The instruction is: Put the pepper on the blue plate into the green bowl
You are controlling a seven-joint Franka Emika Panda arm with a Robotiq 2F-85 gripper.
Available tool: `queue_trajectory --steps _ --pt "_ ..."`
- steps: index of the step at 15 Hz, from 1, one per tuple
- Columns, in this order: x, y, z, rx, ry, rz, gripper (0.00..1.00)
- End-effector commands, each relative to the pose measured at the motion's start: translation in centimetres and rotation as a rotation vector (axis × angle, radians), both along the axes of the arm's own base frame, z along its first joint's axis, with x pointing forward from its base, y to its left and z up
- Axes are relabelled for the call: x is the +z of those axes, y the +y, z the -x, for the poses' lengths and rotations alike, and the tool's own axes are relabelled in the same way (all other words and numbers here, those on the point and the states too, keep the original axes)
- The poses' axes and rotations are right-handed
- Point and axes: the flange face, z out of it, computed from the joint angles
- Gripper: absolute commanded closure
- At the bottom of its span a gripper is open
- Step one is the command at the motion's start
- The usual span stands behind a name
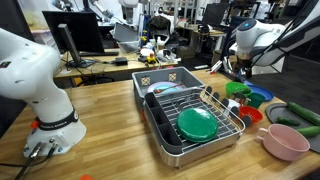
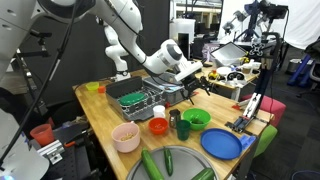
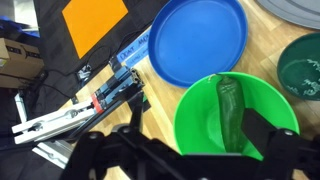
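Observation:
In the wrist view the blue plate (image 3: 200,40) lies empty on the wooden table. Just below it, the light-green bowl (image 3: 200,125) holds a dark green pepper (image 3: 229,108) lying lengthwise inside. My gripper (image 3: 195,138) hangs above the bowl with its fingers spread on either side, open and holding nothing. In both exterior views the gripper (image 2: 190,88) (image 1: 240,66) is a little above the green bowl (image 2: 195,118) (image 1: 238,89), and the blue plate (image 2: 222,143) (image 1: 260,97) lies beside the bowl.
A red bowl (image 2: 158,126), a pink bowl (image 2: 126,137) and a dark cup (image 2: 183,128) stand near the green bowl. A dish rack (image 1: 195,120) holds a darker green plate (image 1: 197,123). Cucumbers (image 2: 160,165) lie on a grey plate. A metal stand (image 3: 100,95) sits next to the bowl.

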Motion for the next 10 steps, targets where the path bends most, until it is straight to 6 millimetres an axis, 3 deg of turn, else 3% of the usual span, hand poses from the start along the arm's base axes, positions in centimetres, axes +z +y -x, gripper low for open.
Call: queue_trajectory --steps 1,4,5,7,10 --pt "3.4 -0.5 3.0 -0.075 -0.035 -0.099 0.0" --pt "5.1 -1.0 6.0 -0.141 0.012 -0.237 0.0" --pt "4.6 -0.8 3.7 -0.129 -0.012 -0.156 0.0" --pt "5.0 -1.0 5.3 -0.151 0.01 -0.201 0.0" --pt "5.0 -0.9 5.6 -0.152 0.015 -0.209 0.0"
